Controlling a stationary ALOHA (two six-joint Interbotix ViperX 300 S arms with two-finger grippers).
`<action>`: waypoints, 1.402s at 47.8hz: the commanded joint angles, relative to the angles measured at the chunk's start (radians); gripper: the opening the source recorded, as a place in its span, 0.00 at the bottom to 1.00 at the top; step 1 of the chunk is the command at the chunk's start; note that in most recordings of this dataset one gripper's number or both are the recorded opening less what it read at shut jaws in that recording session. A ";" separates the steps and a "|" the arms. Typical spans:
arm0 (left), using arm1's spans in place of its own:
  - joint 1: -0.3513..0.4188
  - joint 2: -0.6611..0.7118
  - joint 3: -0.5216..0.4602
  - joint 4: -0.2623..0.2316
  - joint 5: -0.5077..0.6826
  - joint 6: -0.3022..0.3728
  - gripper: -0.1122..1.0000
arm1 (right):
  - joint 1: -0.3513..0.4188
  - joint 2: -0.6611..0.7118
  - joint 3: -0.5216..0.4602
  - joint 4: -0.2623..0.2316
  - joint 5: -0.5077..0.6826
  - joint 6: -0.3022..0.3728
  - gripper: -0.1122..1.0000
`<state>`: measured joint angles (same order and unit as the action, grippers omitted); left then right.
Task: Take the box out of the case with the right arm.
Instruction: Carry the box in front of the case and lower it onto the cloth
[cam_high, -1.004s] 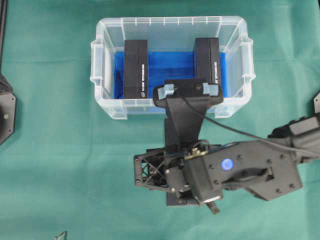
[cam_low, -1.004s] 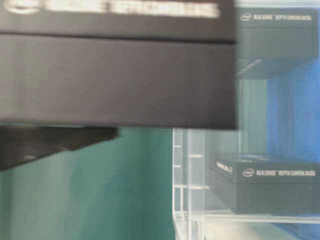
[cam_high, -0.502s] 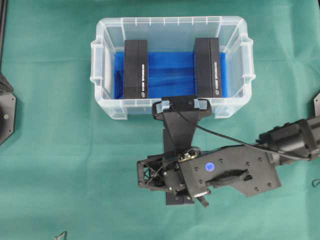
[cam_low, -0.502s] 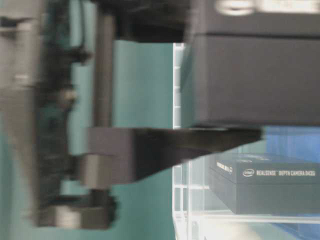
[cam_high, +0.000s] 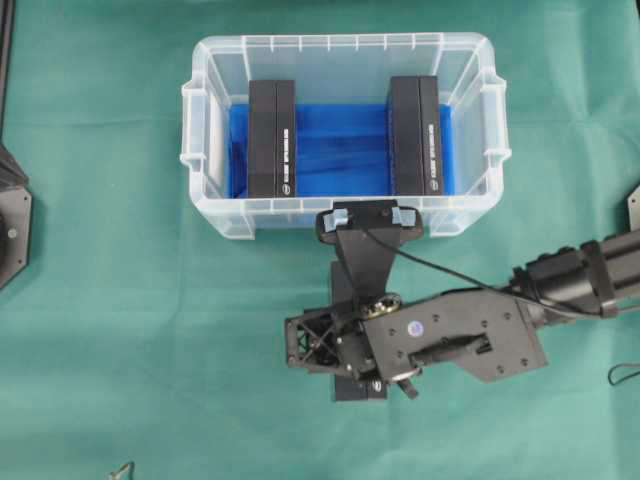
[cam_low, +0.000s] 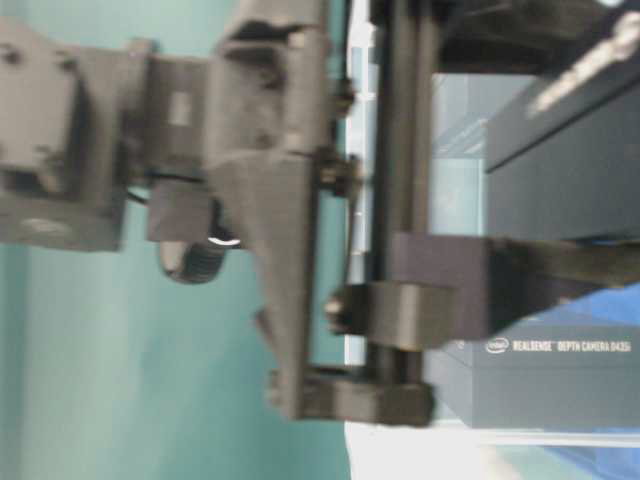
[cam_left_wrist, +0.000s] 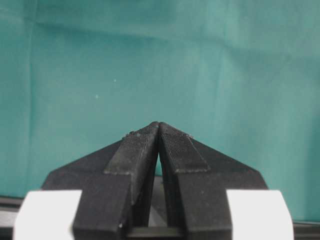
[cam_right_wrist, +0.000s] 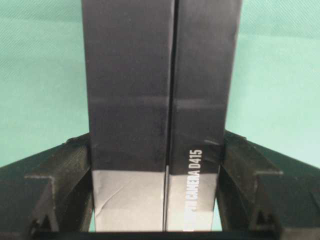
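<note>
Right wrist view: a black box (cam_right_wrist: 157, 115) is seen clamped between the two fingers (cam_right_wrist: 60, 185) of the right tool (cam_right_wrist: 157, 220), one finger pressed on each long side; white lettering reading "CAMERA D415" is legible on its face. Green cloth lies behind it.

Left wrist view: the left tool (cam_left_wrist: 158, 131) is recorded as closed, fingertips meeting, nothing between them, over bare green cloth.

Overhead view: the right arm (cam_high: 560, 285) enters from 3 o'clock. The right tool (cam_high: 350, 355) sits at about 6 o'clock from the case (cam_high: 345, 55), outside it, over the worktop (cam_high: 120, 350). The gripped box (cam_high: 350, 385) is mostly covered by the wrist housing; only its near end and a strip beside the camera mount are seen. A black cable (cam_high: 450, 272) trails from the camera mount toward the arm. The mount's far end reaches the case's near rim; contact cannot be told.

Within the case, two further black boxes stand on edge on the blue lining: one at 9 o'clock (cam_high: 272, 138), one at 3 o'clock (cam_high: 416, 135), well apart, the middle between them showing bare blue.

Table-level view: blurred black arm structure (cam_low: 270, 200) blocks most of the frame. Behind it a box lettered "REALSENSE DEPTH CAMERA D435i" (cam_low: 545, 375) is readable through the clear case wall, a detail not resolved overhead.

A small metal object (cam_high: 122, 470) lies at the 7 o'clock edge; its identity cannot be told.
</note>
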<state>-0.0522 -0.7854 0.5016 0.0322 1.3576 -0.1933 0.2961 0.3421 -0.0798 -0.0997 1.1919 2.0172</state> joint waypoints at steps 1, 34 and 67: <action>-0.003 0.002 -0.018 0.003 -0.005 0.002 0.12 | -0.008 -0.017 0.006 0.002 -0.032 0.000 0.68; 0.000 0.002 -0.017 0.003 -0.005 0.002 0.12 | -0.012 -0.011 0.021 0.017 -0.061 0.003 0.94; 0.011 0.003 -0.017 0.003 -0.005 0.002 0.12 | -0.014 -0.078 -0.202 -0.031 0.265 -0.018 0.92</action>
<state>-0.0460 -0.7869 0.5016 0.0322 1.3576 -0.1917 0.2807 0.3114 -0.2270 -0.1150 1.3975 2.0064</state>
